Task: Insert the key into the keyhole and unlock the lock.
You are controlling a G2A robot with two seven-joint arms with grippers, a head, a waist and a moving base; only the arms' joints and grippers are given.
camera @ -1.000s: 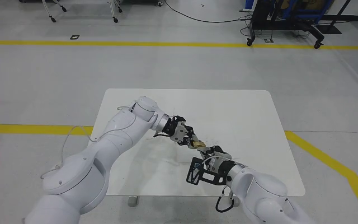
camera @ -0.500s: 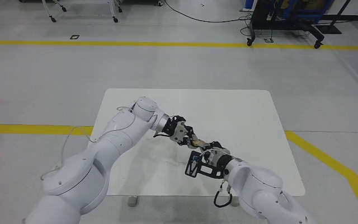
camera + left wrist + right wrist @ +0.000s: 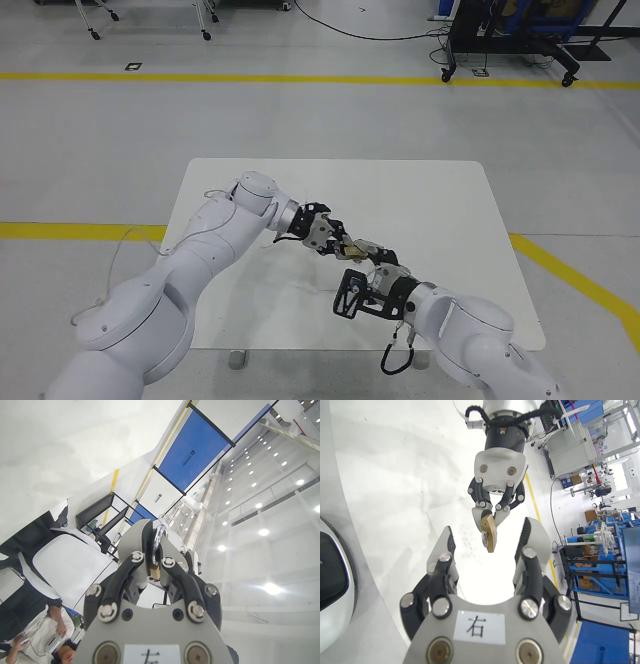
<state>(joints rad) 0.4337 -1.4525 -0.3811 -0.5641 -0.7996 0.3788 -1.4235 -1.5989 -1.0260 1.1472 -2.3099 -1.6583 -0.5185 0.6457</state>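
Note:
My left gripper [image 3: 325, 235] hangs over the middle of the white table [image 3: 440, 200], shut on a brass padlock [image 3: 350, 249]. In the left wrist view the fingers [image 3: 135, 545] clamp the brass body [image 3: 155, 572], with a round silver piece by their tips. My right gripper [image 3: 488, 525] stands open, facing the padlock [image 3: 489, 536] from a short way off with nothing in its grip. The left gripper [image 3: 490, 517] holds the lock with its keyhole end toward me. A small silver piece [image 3: 485, 540] sits on that end; I cannot tell if it is the key.
The tabletop around both grippers is bare, with free room toward its far right side [image 3: 450, 230]. The near table edge [image 3: 300, 347] runs just under the right arm [image 3: 450, 320]. Racks and carts stand on the floor well away from the table.
The right gripper has opened and otherwise barely moved. The left gripper has kept the lock in nearly the same place.

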